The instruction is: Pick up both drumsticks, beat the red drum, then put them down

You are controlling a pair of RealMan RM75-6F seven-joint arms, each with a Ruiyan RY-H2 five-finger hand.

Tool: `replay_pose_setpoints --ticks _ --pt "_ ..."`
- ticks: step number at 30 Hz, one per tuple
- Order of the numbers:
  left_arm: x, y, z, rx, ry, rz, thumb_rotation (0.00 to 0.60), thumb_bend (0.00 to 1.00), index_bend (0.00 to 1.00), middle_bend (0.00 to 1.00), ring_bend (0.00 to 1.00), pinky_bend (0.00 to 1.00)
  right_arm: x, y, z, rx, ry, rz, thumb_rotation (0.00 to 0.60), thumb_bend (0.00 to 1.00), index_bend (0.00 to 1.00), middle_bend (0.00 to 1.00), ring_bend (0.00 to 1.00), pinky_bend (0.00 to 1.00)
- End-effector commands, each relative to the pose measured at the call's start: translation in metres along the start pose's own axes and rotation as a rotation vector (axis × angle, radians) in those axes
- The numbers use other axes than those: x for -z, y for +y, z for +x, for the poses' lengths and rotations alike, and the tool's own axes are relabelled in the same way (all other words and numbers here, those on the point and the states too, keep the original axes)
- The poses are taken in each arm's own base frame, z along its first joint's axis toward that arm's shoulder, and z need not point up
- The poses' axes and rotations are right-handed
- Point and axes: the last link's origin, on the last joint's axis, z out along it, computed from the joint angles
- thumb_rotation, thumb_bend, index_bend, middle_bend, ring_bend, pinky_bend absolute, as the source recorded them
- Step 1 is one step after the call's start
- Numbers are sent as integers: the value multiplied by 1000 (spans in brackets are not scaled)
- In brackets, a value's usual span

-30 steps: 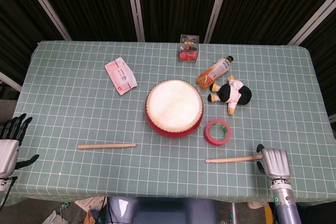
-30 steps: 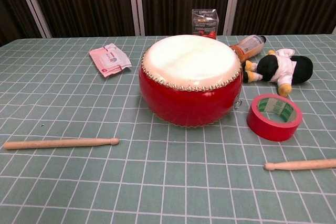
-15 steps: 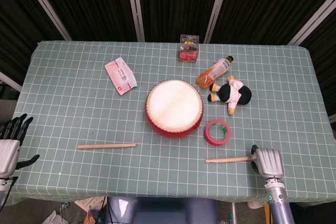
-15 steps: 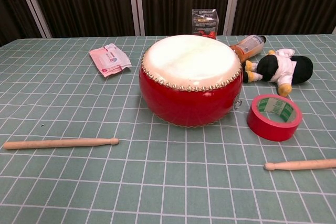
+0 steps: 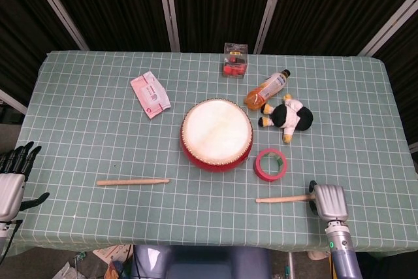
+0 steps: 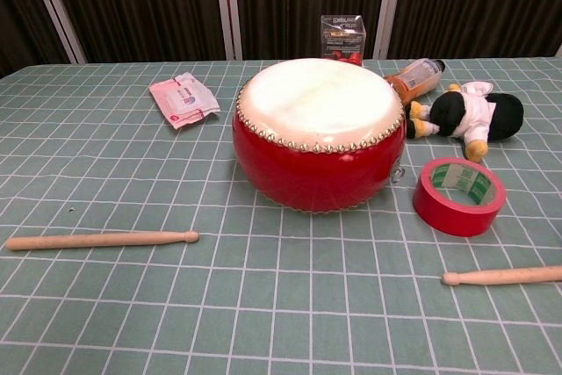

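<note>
From the head view, the right hand sits at the near right of the table, its back to the camera and right at the butt end of the right drumstick; whether its fingers have closed on the stick I cannot tell, since they are hidden beneath it. The left hand hangs off the table's left edge, dark fingers spread and holding nothing, well apart from the left drumstick, which lies flat on the checked cloth. Between the two sticks and a little further back stands the red drum, with a red tape roll just beside it on the right. Behind are a plush toy, an orange bottle, a small clear box and a pink packet. From the chest view (neither hand shows here), the drum fills the middle, the left stick lies near left, and the right stick's tip pokes in from the right edge, just in front of the tape.
</note>
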Motion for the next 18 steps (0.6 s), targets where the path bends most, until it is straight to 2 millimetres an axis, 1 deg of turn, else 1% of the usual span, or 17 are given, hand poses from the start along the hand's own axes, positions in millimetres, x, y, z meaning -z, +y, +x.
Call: replay_pose_setpoints --ticks 1,12,15,17,18 --pt "0 0 0 -1 1 0 600 0 0 0 0 68 -1 1 -2 11 -8 -5 600 339 483 1000 1000 989" --pt "0 0 0 0 -1 0 600 0 0 0 0 68 -5 5 -6 8 -47 -37 600 343 493 1000 1000 989" --pt "0 0 0 -2 1 1 600 0 0 0 0 68 -5 6 -8 12 -60 -42 600 381 542 1000 1000 989" --pt "0 0 0 -1 1 2 600 0 0 0 0 68 -6 6 -10 15 -68 -47 600 411 603 1000 1000 989" --pt "0 0 0 -2 1 3 600 0 0 0 0 68 -6 7 -10 14 -72 -50 600 426 649 1000 1000 989"
